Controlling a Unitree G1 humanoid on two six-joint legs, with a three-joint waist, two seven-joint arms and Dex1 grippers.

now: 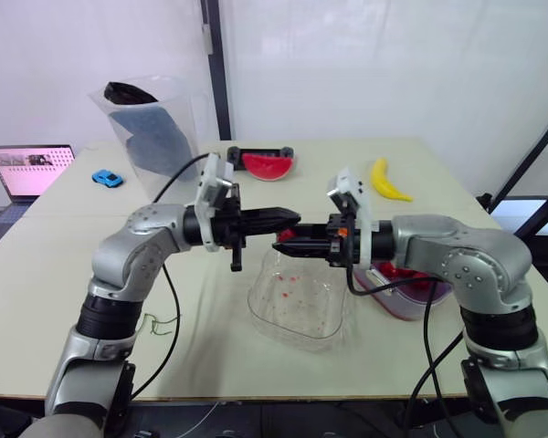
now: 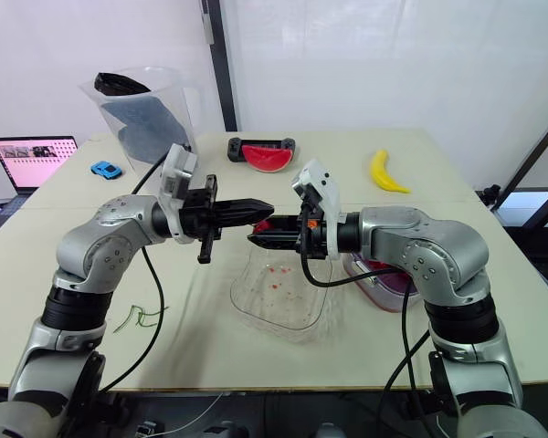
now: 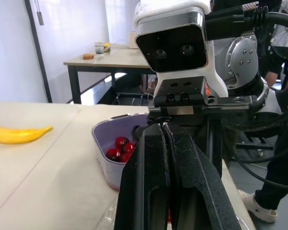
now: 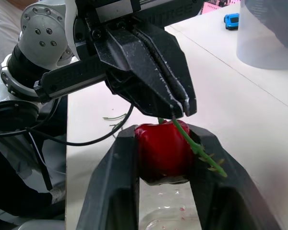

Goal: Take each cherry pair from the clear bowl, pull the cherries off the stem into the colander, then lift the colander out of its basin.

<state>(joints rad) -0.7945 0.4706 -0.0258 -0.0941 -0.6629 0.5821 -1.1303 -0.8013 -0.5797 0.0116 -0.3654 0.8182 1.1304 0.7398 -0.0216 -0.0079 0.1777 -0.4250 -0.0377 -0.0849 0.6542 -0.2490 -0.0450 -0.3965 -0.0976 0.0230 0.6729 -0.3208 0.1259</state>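
Note:
Above the clear bowl [image 1: 297, 306] my two grippers meet tip to tip. My right gripper [image 4: 163, 133] is shut on a red cherry [image 4: 161, 153], which also shows between the two tips [image 2: 263, 225]. A green stem [image 4: 198, 147] runs from that cherry up into the tips of my left gripper [image 1: 290, 218], which is shut on it. The clear bowl holds only red specks and juice that I can see. To the right stands the purple colander and basin [image 1: 404, 294] with several cherries [image 3: 119, 147] inside, partly hidden behind my right forearm.
A watermelon slice [image 1: 268, 164] on a black tray and a banana [image 1: 386, 181] lie at the back. A tall clear pitcher [image 1: 155, 128], a blue toy car [image 1: 107, 178] and a laptop [image 1: 27, 169] sit back left. Loose green stems [image 2: 137, 318] lie left of the bowl.

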